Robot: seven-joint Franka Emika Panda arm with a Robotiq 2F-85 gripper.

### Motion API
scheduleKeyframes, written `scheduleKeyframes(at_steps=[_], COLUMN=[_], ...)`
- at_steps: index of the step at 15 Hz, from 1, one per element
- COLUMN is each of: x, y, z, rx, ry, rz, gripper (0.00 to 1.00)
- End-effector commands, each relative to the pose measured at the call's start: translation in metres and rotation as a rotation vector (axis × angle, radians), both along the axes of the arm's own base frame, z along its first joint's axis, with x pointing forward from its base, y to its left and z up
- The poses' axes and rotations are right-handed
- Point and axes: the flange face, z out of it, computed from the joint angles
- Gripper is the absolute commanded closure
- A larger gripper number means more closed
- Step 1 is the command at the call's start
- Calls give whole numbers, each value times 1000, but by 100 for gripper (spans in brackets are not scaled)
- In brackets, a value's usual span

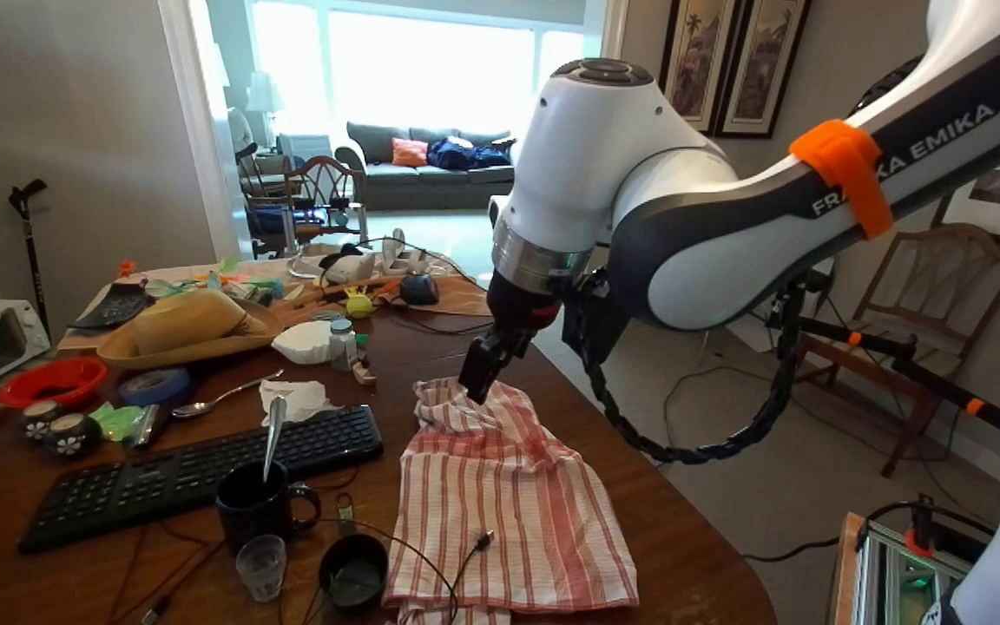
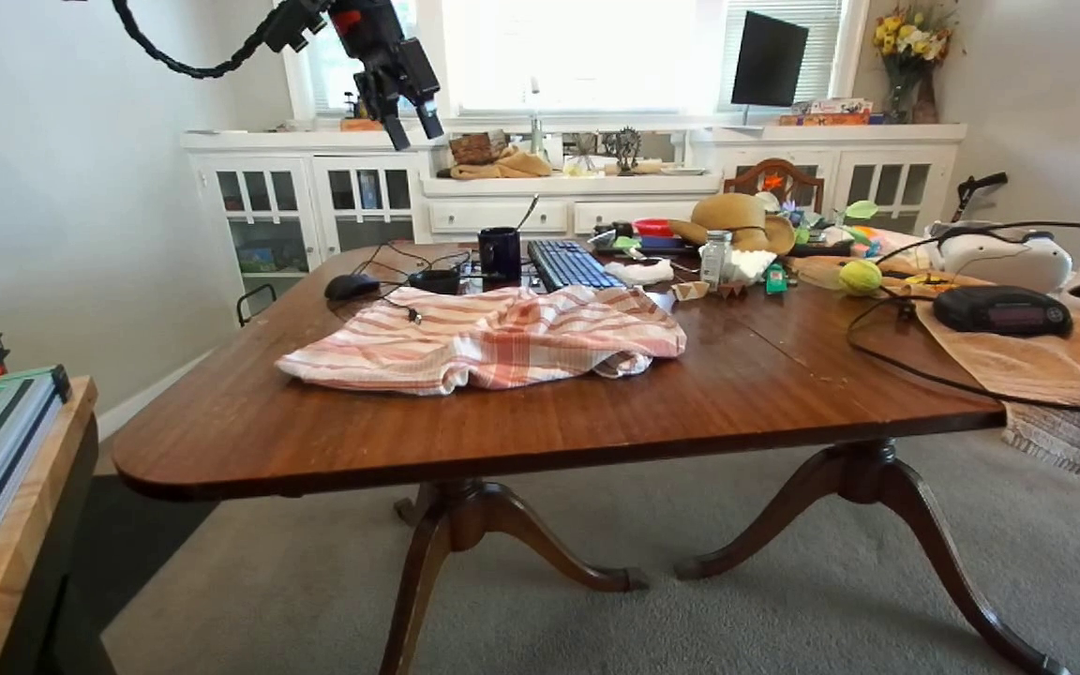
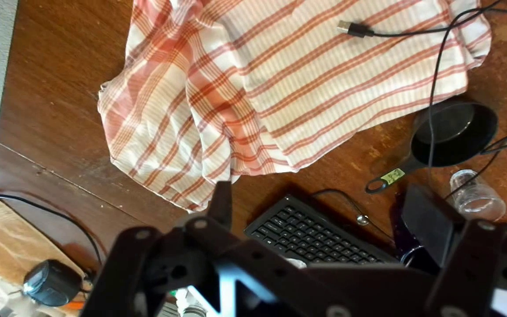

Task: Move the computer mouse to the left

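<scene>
The computer mouse [image 2: 351, 286] is small, black and rounded. It lies on the wooden table [image 2: 221, 412] beyond the striped cloth, beside a dark cup, in an exterior view. It does not show in the wrist view. My gripper is raised well above the table and away from the mouse; it shows in both exterior views [image 1: 476, 382] [image 2: 414, 134]. In the wrist view my gripper [image 3: 320, 187] has its two fingers wide apart with nothing between them. Below it are the keyboard and part of the mug.
A red-striped cloth [image 1: 500, 503] lies along the table. A black keyboard [image 1: 205, 469], a dark mug [image 1: 253, 508] with a spoon, a clear small cup [image 1: 261, 564] and a black scoop cup [image 1: 352, 573] stand beside it. Loose cables [image 3: 445, 48] cross the cloth. A straw hat [image 1: 192, 325] lies farther back.
</scene>
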Motion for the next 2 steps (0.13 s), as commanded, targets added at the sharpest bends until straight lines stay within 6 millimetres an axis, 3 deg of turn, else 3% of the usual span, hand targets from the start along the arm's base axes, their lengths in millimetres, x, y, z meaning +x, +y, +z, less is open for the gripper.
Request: scheduleKeyframes(at_steps=[1,2], x=[-1,-2], y=[-1,0], z=[1,0], rx=[4,5], ry=[3,4], rz=[0,1], gripper=[0,0])
